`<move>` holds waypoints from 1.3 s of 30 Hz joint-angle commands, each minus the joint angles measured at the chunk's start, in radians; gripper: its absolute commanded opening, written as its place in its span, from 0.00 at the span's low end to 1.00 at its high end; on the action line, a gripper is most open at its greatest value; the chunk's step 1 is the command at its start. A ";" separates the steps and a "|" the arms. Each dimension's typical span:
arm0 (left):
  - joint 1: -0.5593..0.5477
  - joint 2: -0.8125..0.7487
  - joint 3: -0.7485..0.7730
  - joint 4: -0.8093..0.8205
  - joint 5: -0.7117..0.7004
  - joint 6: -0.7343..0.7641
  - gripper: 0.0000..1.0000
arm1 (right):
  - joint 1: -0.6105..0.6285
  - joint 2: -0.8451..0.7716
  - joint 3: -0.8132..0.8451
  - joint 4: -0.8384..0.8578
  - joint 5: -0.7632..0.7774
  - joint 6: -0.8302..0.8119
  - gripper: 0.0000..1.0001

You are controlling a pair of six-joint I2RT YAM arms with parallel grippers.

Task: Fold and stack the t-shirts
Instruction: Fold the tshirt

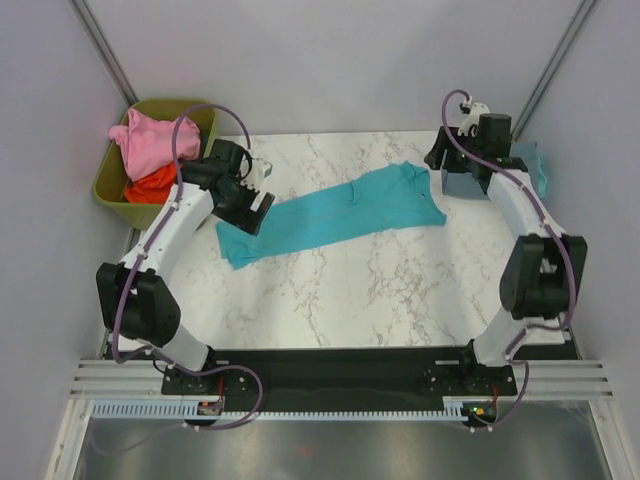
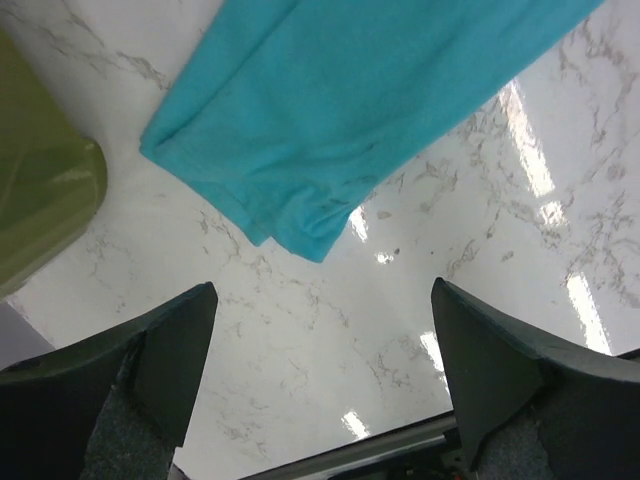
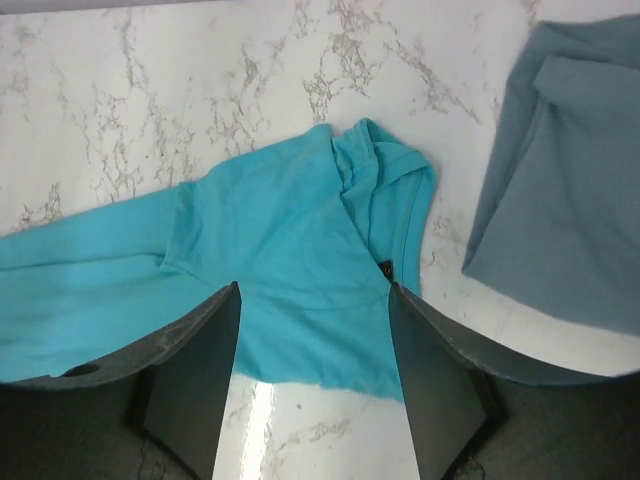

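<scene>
Top view: teal t-shirt [image 1: 340, 215] lies stretched in a long band across the worktop [image 1: 400, 300]. Pink t-shirt [image 1: 150, 140] and orange-red t-shirt [image 1: 150, 187] heaped in the olive bin [image 1: 108, 195]. Grey-blue t-shirt [image 1: 458, 186] just beside the teal collar end

Left wrist: left end effector [image 2: 320, 370] spread wide, holding nothing, above bare marble near the teal hem

Right wrist: right end effector [image 3: 315, 385] partly open over the teal shoulder area, gripping nothing; whether it touches the cloth, cannot tell
</scene>
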 commanded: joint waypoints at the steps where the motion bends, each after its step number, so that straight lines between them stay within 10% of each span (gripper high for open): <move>1: 0.005 -0.130 0.101 0.121 -0.003 -0.081 0.96 | 0.064 -0.269 -0.240 0.415 0.131 -0.066 0.70; 8: -0.017 -0.423 -0.283 0.876 0.008 -0.216 0.99 | 0.198 -0.261 -0.206 0.346 0.388 -0.027 0.98; 11: -0.012 -0.310 -0.250 0.783 -0.015 -0.252 0.99 | 0.187 -0.083 -0.019 0.048 0.427 0.122 0.96; 15: 0.043 -0.317 -0.355 0.775 -0.004 -0.266 0.99 | 0.146 -0.138 -0.222 0.228 0.184 0.119 0.90; 16: 0.028 -0.317 -0.383 0.809 0.217 -0.266 0.99 | 0.146 -0.121 -0.210 0.219 0.160 0.144 0.90; 23: 0.009 -0.229 -0.626 1.057 0.053 -0.131 0.95 | 0.192 0.083 -0.144 0.196 0.280 0.041 0.98; 39: 0.034 0.164 -0.270 0.732 0.114 -0.253 0.96 | 0.179 0.356 0.034 0.095 0.194 0.099 0.98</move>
